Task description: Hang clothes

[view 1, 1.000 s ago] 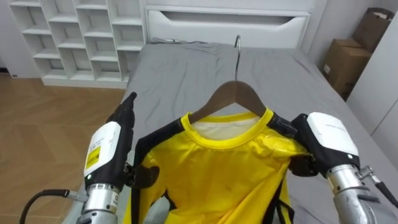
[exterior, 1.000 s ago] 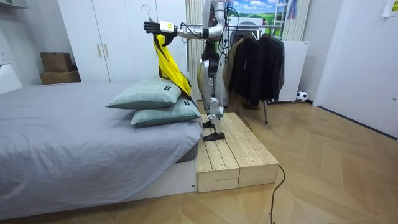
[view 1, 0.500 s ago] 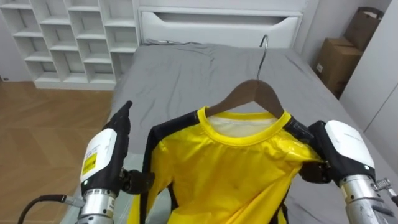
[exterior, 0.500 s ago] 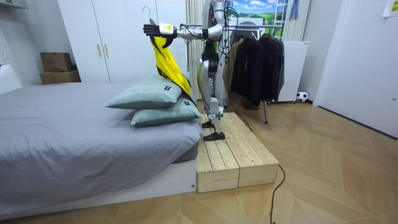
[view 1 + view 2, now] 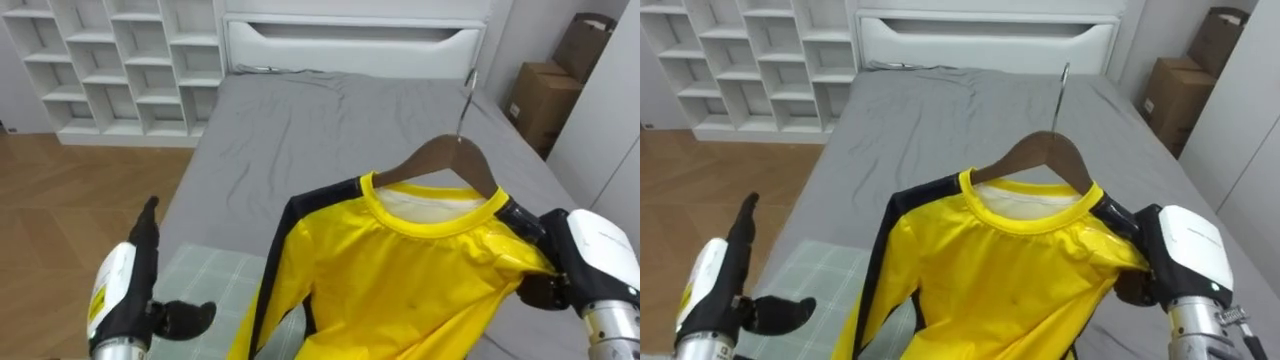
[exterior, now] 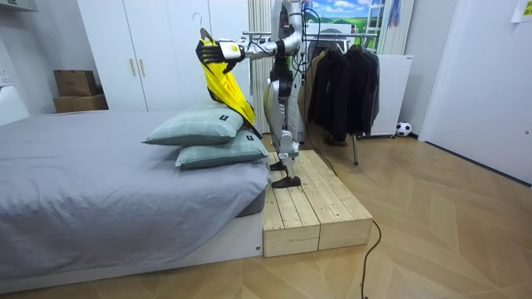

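Note:
A yellow shirt (image 5: 400, 270) with black side panels hangs on a wooden hanger (image 5: 440, 160), held up over the grey bed (image 5: 300, 130). My right hand (image 5: 600, 255) is shut on the shirt's shoulder at the hanger's right end, its fingers tucked under the cloth. My left hand (image 5: 125, 290) is low at the left, open with straight fingers and thumb out, apart from the shirt. The shirt's left sleeve hangs free. In the room view I stand on a wooden platform (image 6: 312, 199) at the bed's side, with the shirt (image 6: 223, 83) held out before me.
A green checked pillow (image 5: 200, 290) lies under the shirt. White cube shelves (image 5: 110, 60) and a white headboard (image 5: 350, 45) stand beyond the bed, cardboard boxes (image 5: 545, 85) to the right. A rack of dark clothes (image 6: 341, 79) stands behind me.
My left hand has moved away from the shirt's left side, down and left. The shirt and hanger have swung to the right, still held by the right hand alone.

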